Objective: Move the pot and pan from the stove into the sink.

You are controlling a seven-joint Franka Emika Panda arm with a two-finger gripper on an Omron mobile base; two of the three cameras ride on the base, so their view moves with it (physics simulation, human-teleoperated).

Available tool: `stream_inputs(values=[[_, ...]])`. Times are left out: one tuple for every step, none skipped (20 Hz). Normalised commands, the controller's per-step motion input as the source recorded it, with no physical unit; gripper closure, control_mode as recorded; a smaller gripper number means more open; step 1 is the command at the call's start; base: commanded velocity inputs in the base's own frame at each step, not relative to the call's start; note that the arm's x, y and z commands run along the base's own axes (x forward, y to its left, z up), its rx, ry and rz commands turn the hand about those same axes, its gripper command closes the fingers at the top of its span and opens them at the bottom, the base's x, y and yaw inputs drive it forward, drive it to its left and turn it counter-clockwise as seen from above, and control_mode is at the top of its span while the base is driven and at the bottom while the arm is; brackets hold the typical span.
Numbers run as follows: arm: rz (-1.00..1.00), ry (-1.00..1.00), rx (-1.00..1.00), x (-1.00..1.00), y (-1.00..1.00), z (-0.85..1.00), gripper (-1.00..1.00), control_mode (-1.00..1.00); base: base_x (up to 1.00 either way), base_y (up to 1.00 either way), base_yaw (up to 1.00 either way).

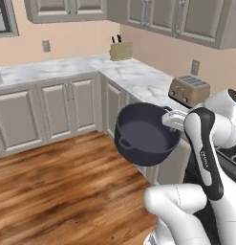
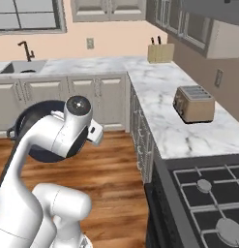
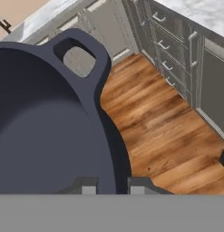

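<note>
We see the pot point(image 1: 145, 135) held in mid-air over the wooden floor point(image 1: 57, 186), off the stove point(image 2: 208, 198) and well short of the sink point(image 2: 22, 68), which sits far off on the left end of the marble surface point(image 2: 155, 92). Our end effector point(image 3: 111, 185) is clamped together on the pot's rim at its near edge, the fingertips point(image 3: 88, 186) pinching the wall. The pot is tipped steeply, its open mouth facing up and towards the left base camera; being round, it has no real long axis, but its two handles line up across it, one handle point(image 3: 79, 54) pointing away from the hand.

Our judgement of the risks: the grip is a thin pinch on one side of a heavy, tilted pot, so it could swing or slip free and drop to the floor. Moving left, the pot could also knock the cabinets point(image 1: 57, 110) or catch the faucet point(image 2: 25, 49) on arrival
</note>
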Motion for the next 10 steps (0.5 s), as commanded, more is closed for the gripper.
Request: stream_inputs(values=[[0.00,0.00,0.00,0.00,0.00,0.00,1.00,1.00,-0.12,0.01,0.48],[0.00,0.00,0.00,0.00,0.00,0.00,1.00,1.00,-0.13,0.01,0.48],[0.00,0.00,0.00,0.00,0.00,0.00,1.00,1.00,-0.13,0.01,0.48],[0.00,0.00,0.00,0.00,0.00,0.00,1.00,1.00,-0.14,0.02,0.48],[0.00,0.00,0.00,0.00,0.00,0.00,1.00,1.00,-0.17,0.09,0.44],[0.00,0.00,0.00,0.00,0.00,0.00,1.00,1.00,-0.09,0.01,0.12],[0.00,0.00,0.00,0.00,0.00,0.00,1.00,1.00,0.00,0.00,0.00],[0.00,0.00,0.00,0.00,0.00,0.00,1.00,1.00,0.00,0.00,0.00],[0.00,0.00,0.00,0.00,0.00,0.00,1.00,1.00,0.28,0.00,0.00],[0.00,0.00,0.00,0.00,0.00,0.00,1.00,1.00,0.65,0.06,0.00]])
